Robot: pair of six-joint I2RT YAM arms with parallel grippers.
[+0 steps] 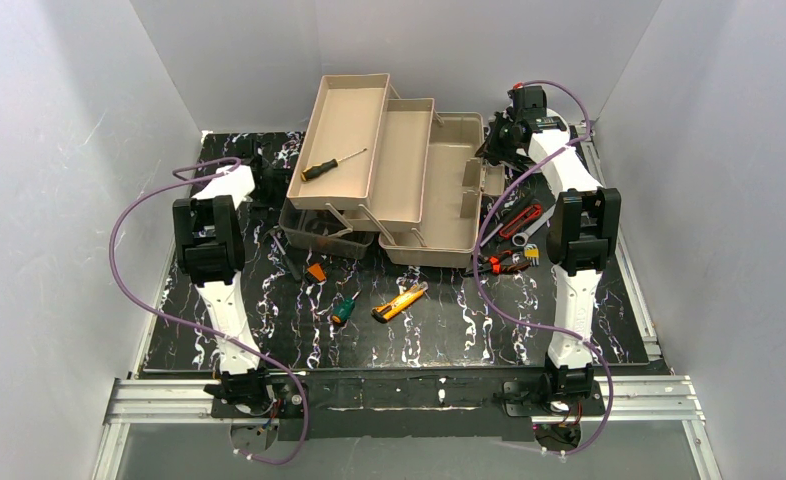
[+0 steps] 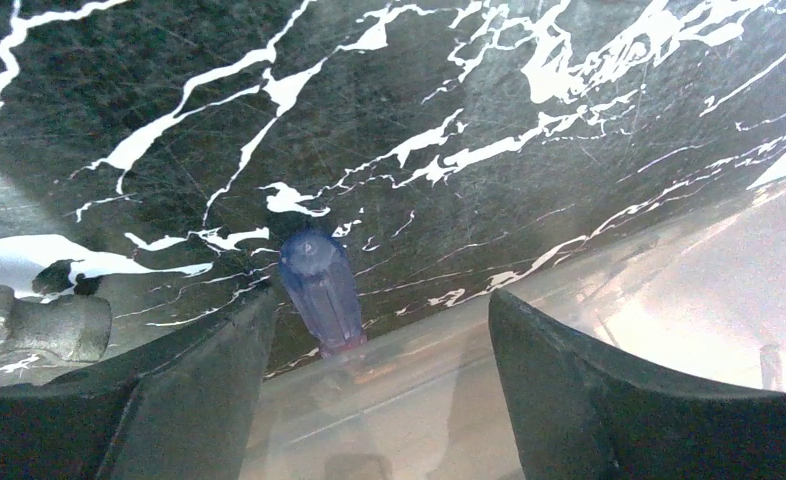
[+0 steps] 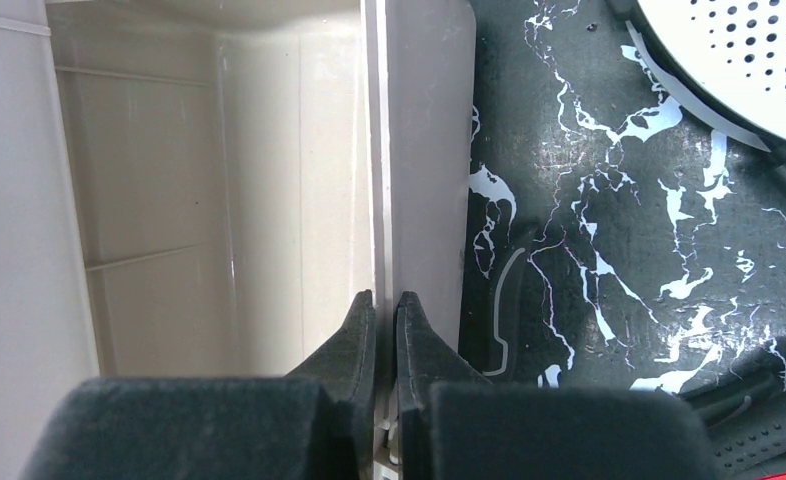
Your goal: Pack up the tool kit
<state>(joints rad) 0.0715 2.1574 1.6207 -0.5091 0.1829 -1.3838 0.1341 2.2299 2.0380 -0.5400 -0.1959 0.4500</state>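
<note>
The beige toolbox (image 1: 449, 200) stands open at mid table with its trays folded out to the left. A black-and-yellow screwdriver (image 1: 334, 163) lies in the top tray. My right gripper (image 1: 496, 145) is shut on the toolbox's right wall (image 3: 424, 150), one finger on each side of the rim (image 3: 385, 298). My left gripper (image 1: 269, 180) is left of the toolbox, low over the mat. In the left wrist view it is open (image 2: 381, 300), with a blue translucent screwdriver handle (image 2: 319, 285) by its left finger, at the edge of the translucent lid (image 2: 449, 400).
Loose on the mat lie a yellow knife (image 1: 401, 301), a green-handled screwdriver (image 1: 344, 309), a small orange piece (image 1: 315, 270), red pliers (image 1: 509, 262) and a red-handled tool (image 1: 524, 220). A round perforated spool (image 3: 749, 60) sits right of the toolbox. White walls enclose the table.
</note>
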